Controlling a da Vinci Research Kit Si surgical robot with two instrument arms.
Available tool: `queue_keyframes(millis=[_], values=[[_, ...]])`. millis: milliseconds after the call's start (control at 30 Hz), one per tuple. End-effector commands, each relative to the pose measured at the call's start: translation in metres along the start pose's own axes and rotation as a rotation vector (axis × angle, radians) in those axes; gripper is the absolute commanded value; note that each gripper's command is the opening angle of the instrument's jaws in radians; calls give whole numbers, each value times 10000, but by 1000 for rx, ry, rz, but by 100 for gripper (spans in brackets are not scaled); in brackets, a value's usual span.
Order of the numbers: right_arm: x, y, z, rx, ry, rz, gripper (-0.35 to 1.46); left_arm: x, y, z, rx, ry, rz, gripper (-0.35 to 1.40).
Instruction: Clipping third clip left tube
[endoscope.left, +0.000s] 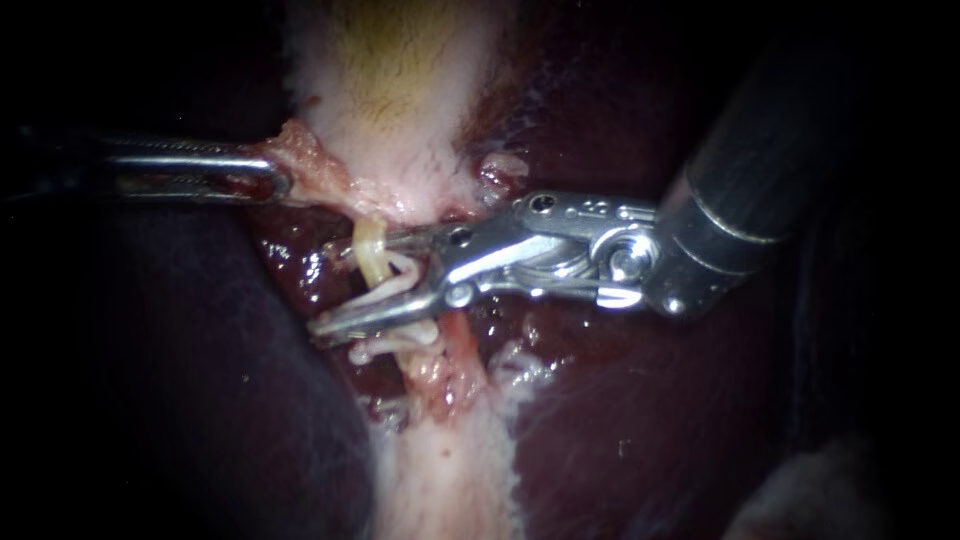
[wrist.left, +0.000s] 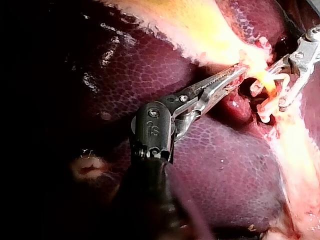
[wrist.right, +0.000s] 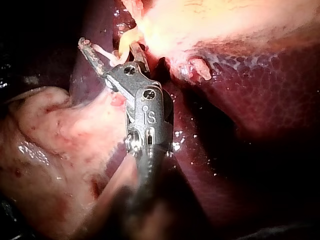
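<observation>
**Open jaws are sitting around the left tube**

In the endoscope view, my left instrument (endoscope.left: 275, 182) is coming in from the left. Its jaws are clamping tight on a bit of the gallbladder (endoscope.left: 400, 90) at its lower edge. My right instrument (endoscope.left: 340, 288) is coming in from the upper right. Its jaws are standing wide apart, one on each side of the left tube (endoscope.left: 370, 255). This tube is pale yellow and is running down from the gallbladder. White clips (endoscope.left: 395, 345) are showing on it, close to the lower jaw. Dark red liver (endoscope.left: 620, 420) is lying all around.

In the left wrist view, the left instrument (wrist.left: 237, 74) is biting pale tissue where the gallbladder (wrist.left: 200, 25) is getting narrow. Just ahead, the right instrument (wrist.left: 276, 86) is holding its jaws apart, with the yellow tube (wrist.left: 265, 80) between them. The liver (wrist.left: 150, 70) is lying under both.

In the right wrist view, the right instrument (wrist.right: 109, 46) is spreading its jaws in a V. The tube (wrist.right: 125, 45) is sitting between them, close to one jaw. The gallbladder (wrist.right: 225, 20) is lying just past the tips.
</observation>
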Motion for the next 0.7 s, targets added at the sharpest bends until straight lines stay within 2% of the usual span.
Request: queue_keyframes(millis=[33,200,467,700], values=[[1,-3,1,12,7,4,45,0,0,0,0,0,0,-35],[3,-11,7,49,19,25,43,0,-1,0,0,0,0,-35],[5,-8,4,28,30,76,34,0,-1,0,0,0,0,-35],[10,-6,-3,20,39,127,16,0,-1,0,0,0,0,-35]])
